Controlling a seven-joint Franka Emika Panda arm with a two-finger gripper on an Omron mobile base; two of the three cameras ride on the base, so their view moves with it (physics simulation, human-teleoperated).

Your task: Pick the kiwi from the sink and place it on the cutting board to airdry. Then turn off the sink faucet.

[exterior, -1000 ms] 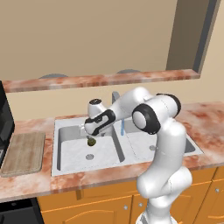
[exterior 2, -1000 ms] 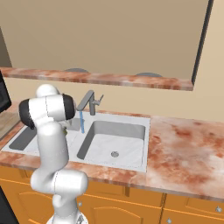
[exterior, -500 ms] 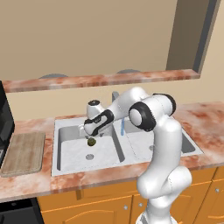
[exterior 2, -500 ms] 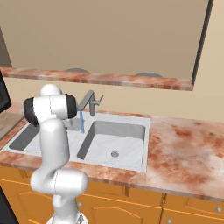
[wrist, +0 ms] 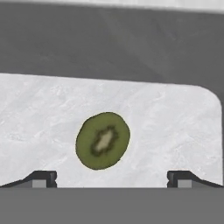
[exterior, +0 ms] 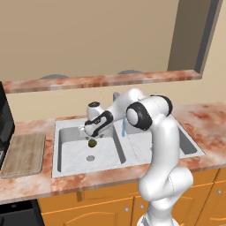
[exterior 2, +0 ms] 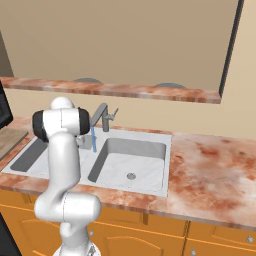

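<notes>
The kiwi [wrist: 103,141] lies on the floor of the sink's [exterior: 66,170] left basin, at frame center in the hand view. The hand [exterior: 90,133] hovers just above it, jaws wide, holding nothing. The board [exterior: 24,154] sits on the counter [exterior: 207,117] at left.

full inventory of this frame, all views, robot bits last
kiwi: 1, olive-brown skin with green cut face, on the floor of the left sink basin, below the gripper
sink: 1, light grey, two basins, set in the counter
sink faucet: 1, grey metal, behind the sink divider, thin blue stream running
cutting board: 1, light-brown wood, on the counter left of the sink
counter: 1, mottled reddish stone, over orange-wood cabinets
ledge: 1, same reddish stone, on the wall behind the sink
arm: 1, white with dark joints, reaching over the left basin
gripper: 1, open, just above the kiwi, fingertips either side, nothing held
</notes>
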